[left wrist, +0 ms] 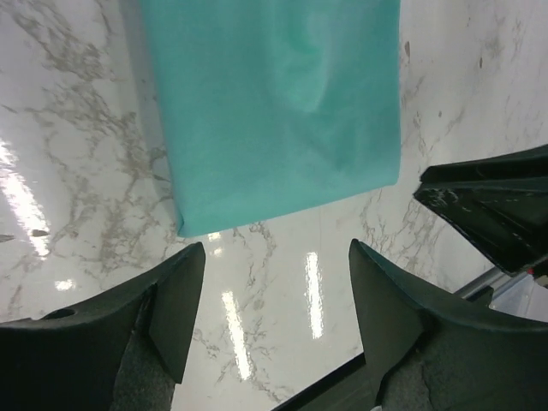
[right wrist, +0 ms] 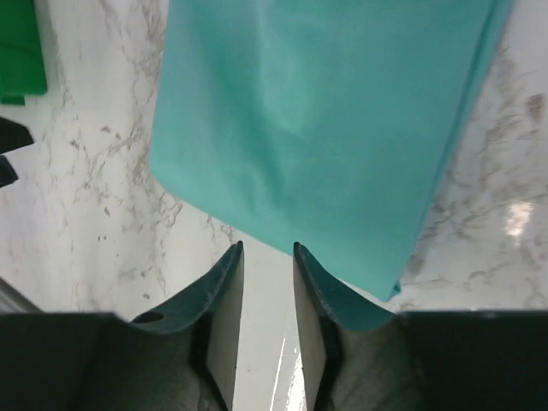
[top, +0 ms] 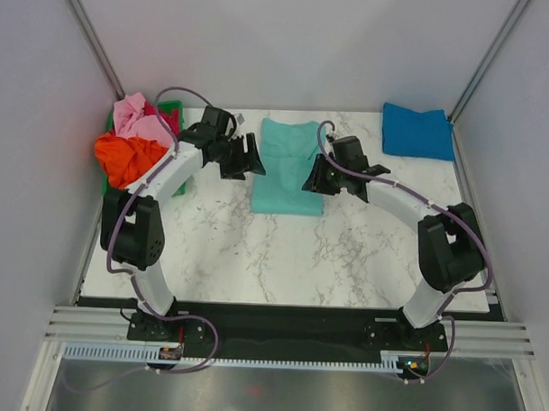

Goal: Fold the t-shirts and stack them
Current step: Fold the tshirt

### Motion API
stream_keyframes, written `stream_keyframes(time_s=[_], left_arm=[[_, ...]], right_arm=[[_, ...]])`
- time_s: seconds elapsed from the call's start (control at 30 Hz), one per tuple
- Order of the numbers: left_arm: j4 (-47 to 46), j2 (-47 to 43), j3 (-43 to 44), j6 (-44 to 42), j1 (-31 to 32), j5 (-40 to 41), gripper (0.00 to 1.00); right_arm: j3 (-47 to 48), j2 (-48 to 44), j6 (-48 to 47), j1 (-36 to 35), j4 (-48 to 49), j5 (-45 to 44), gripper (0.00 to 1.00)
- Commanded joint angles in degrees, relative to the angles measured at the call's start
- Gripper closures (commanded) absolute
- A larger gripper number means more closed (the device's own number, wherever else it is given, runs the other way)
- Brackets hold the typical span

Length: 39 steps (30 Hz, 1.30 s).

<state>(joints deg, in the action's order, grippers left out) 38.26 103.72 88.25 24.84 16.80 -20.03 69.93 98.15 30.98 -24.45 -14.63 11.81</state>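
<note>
While my left gripper (left wrist: pixel 278 257) stands wide apart and empty, and my right gripper (right wrist: pixel 267 253) is narrowed to a slit with nothing in it, I list:

Item one: mint-teal t-shirt (top: pixel 289 170), folded to a long strip, flat on the table (top: pixel 282 251), centre-far, between both. Light, limp, likely to slide on marble. I judge the near corners the best hold, pinched through all layers.

Item two: blue t-shirt (top: pixel 418 131), folded, far right.

Item three: orange, pink and red heap (top: pixel 132 142), far left.
</note>
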Motion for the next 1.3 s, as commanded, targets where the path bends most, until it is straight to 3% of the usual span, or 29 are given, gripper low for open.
stream_keyframes(time_s=[0.0, 0.07, 0.33, 0.67, 0.83, 0.97, 1.13, 1.27], left_arm=[[-11.36, -0.28, -6.5, 2.75, 1.22, -4.47, 0.25], [-13.46, 0.95, -9.91, 3.72, 1.22, -5.72, 0.25], [-23.58, 7.46, -20.21, 7.24, 1.75, -6.16, 0.29], [-25.08, 1.58, -33.3, 6.71, 2.28, 0.59, 0.31], [-21.39, -5.45, -37.01, 5.4, 2.45, 6.75, 0.32], [-17.35, -9.67, -37.18, 4.17, 2.8, 11.76, 0.32], [-15.06, -12.66, -36.48, 4.25, 4.11, 13.7, 0.32], [-14.18, -17.93, -37.27, 6.0, 6.84, 13.71, 0.31]], right_arm=[[-3.57, 3.09, 3.03, 0.01, 9.97, 8.93, 0.65], [-4.71, 4.85, 2.68, 0.01, 10.32, 7.79, 0.72], [-14.03, 8.19, 1.63, 0.28, 14.19, 3.21, 0.76], [-21.15, 7.94, 1.63, 0.19, 17.89, 3.22, 0.75], [-22.12, 1.79, -0.39, 0.28, 9.9, -2.4, 0.64], [-20.98, -5.05, -1.1, -0.6, 3.57, -9.43, 0.46], [-19.05, -11.74, -1.63, -1.92, -4.34, -13.48, 0.41], [-19.48, -18.24, -2.06, -2.18, -6.72, -13.92, 0.32]])
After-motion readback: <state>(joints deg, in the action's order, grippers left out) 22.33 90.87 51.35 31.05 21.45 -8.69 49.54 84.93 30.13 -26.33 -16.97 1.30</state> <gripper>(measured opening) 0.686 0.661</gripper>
